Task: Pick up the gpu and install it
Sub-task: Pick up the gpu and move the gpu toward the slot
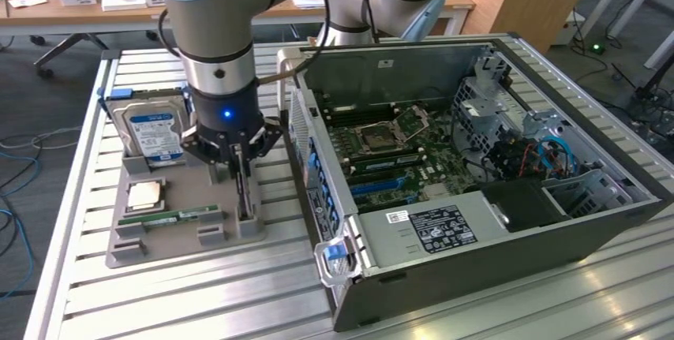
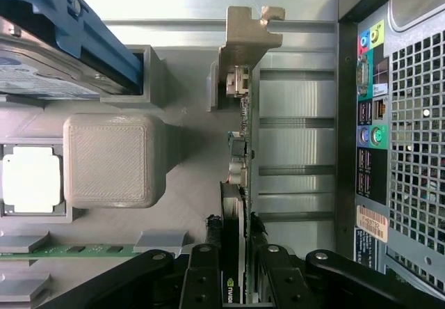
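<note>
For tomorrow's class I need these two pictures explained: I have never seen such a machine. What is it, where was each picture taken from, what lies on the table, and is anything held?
The jointed column is a robot arm, ending in a two-fingered hand. One picture comes from a camera off the arm, overlooking the table; the other from a camera on the arm's wrist, looking past the hand. On the table sit an open computer case and a grey tray. The tray holds a hard drive, a processor chip, a green memory stick and the gpu, a thin card standing on edge. The hand is closed on the gpu's upper edge; the card is in its tray slot.
</note>
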Available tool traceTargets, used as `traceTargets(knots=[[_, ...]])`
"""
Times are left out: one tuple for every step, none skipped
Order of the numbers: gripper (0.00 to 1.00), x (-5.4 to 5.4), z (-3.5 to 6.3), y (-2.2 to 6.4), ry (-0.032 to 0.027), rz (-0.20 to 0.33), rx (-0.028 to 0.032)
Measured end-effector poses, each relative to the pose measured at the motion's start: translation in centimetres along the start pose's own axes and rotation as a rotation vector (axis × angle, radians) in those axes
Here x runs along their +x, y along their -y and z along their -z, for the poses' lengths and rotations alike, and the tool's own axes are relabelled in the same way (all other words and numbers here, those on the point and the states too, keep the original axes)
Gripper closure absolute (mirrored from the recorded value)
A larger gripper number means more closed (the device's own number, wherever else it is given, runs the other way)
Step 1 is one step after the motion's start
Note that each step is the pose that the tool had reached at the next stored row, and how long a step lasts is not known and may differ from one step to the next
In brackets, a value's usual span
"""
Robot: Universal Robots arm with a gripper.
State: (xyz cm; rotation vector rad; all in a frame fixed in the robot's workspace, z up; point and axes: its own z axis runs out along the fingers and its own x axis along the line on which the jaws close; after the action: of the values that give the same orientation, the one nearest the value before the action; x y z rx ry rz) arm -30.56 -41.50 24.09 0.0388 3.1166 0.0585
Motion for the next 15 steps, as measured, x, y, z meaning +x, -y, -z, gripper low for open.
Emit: traceTargets(knots=[[0.74, 0.0, 0.11, 0.0, 0.0, 0.0, 0.0], [0.74, 0.0, 0.22, -0.01, 0.0, 0.0, 0.0], [0.74, 0.0, 0.33, -0.01, 0.0, 0.0, 0.0], [0.74, 0.0, 0.43, -0.02, 0.0, 0.0, 0.0], [0.74, 0.0, 0.53, -0.02, 0.0001, 0.0, 0.0], [0.74, 0.0, 0.63, -0.02, 0.0, 0.0, 0.0], [0.74, 0.0, 0.73, -0.03, -0.0001, 0.0, 0.0], [0.74, 0.0, 0.82, -0.03, 0.0, 0.0, 0.0], [0.74, 0.0, 0.9, -0.03, 0.0, 0.0, 0.0], [0.74, 0.0, 0.95, -0.04, 0.0, 0.0, 0.0], [0.74, 0.0, 1.0, -0.04, 0.0, 0.0, 0.0], [0.74, 0.0, 1.07, -0.04, 0.0, 0.0, 0.0], [0.74, 0.0, 1.15, -0.04, 0.0, 0.0, 0.0], [0.74, 0.0, 1.25, -0.04, 0.0, 0.0, 0.0001], [0.74, 0.0, 1.34, -0.05, -0.0001, 0.0, 0.0]])
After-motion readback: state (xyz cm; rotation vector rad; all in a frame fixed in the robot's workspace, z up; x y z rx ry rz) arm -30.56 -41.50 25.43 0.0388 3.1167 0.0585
